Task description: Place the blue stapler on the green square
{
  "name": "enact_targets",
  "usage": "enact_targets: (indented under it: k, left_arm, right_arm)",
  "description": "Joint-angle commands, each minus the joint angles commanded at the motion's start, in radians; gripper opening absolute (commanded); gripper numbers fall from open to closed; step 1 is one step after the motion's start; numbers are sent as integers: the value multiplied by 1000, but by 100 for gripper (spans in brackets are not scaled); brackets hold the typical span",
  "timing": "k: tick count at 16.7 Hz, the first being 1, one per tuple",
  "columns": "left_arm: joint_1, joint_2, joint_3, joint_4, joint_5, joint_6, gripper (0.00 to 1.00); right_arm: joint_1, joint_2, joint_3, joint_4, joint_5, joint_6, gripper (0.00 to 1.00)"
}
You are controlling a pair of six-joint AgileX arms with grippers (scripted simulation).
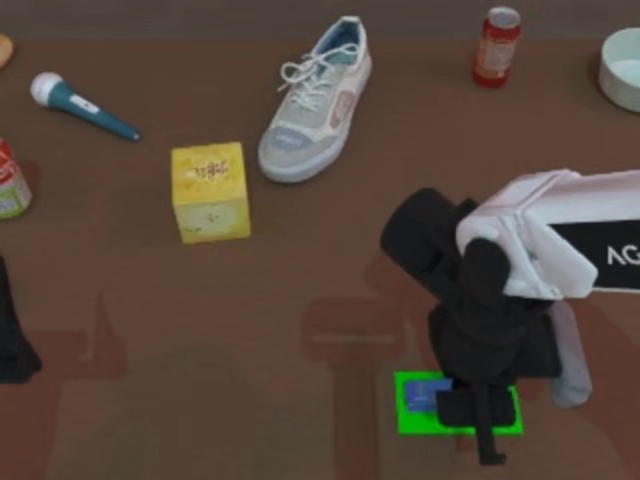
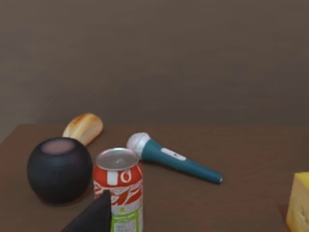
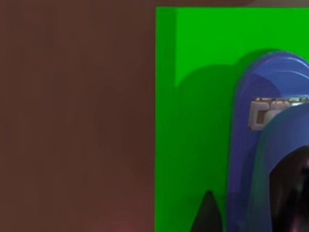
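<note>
Blue stapler (image 1: 428, 394) lies on the green square (image 1: 412, 422), under the right gripper (image 1: 468, 405); whether its fingers still pinch it, I cannot tell. Lifting away while gripping could drag it off. Left arm is parked at the table's left edge.

Red can among counter clutter

A red soda can (image 2: 119, 186) stands upright on the brown counter (image 2: 241, 154); a dark round speaker (image 2: 59, 169) beside it, a bread roll (image 2: 83, 127) behind, a teal-handled microphone (image 2: 174, 159) lying near, a yellow box (image 2: 299, 203) well apart.
</note>
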Motion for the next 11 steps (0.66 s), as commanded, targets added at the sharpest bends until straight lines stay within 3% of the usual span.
enact_targets:
  k: [5,11]
  left_arm:
    - [0,0,0,0,0,0,100]
    - [0,0,0,0,0,0,100]
  right_arm:
    - [0,0,0,0,0,0,98]
    - [0,0,0,0,0,0,100]
